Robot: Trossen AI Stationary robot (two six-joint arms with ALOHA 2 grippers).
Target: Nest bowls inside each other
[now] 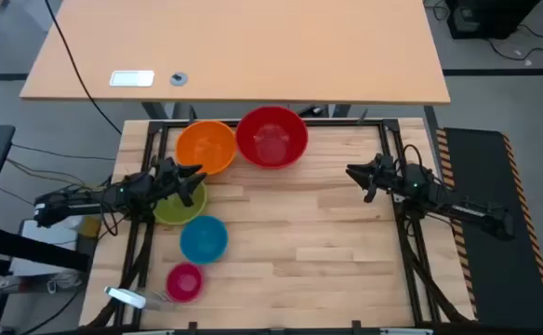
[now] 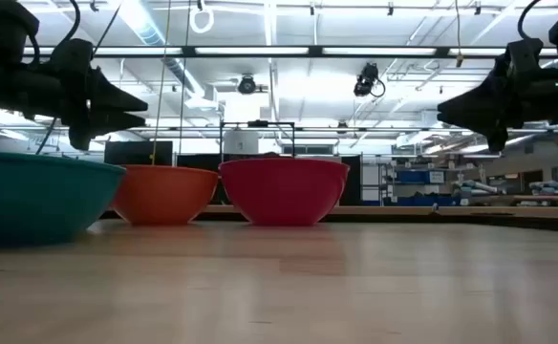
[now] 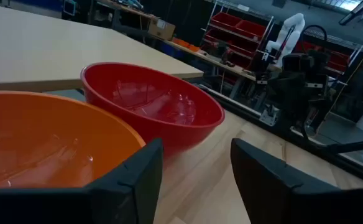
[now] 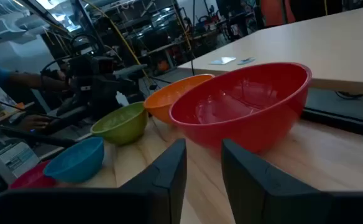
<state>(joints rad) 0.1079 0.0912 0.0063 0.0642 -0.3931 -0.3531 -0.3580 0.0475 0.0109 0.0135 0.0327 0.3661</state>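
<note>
No nesting done yet: all five bowls are sitting separate on the tabletop [image 1: 327, 233]. Red [image 1: 271, 137] and orange [image 1: 205, 147] are touching at the far edge; green [image 1: 178, 207], blue [image 1: 203, 238] and pink [image 1: 184, 281] are trailing toward the near left. Left claw [image 1: 195, 180] is hovering over green's rim by orange, fingers apart, empty. Right claw [image 1: 355, 173] is waiting right of red, fingers apart, empty. Next call is probably gripping orange's rim and lifting it into red.

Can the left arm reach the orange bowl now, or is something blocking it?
Probably yes. The left gripper hangs open, holding nothing, just beside the orange bowl; nothing lies between them. The red bowl stands on its far side.
</note>
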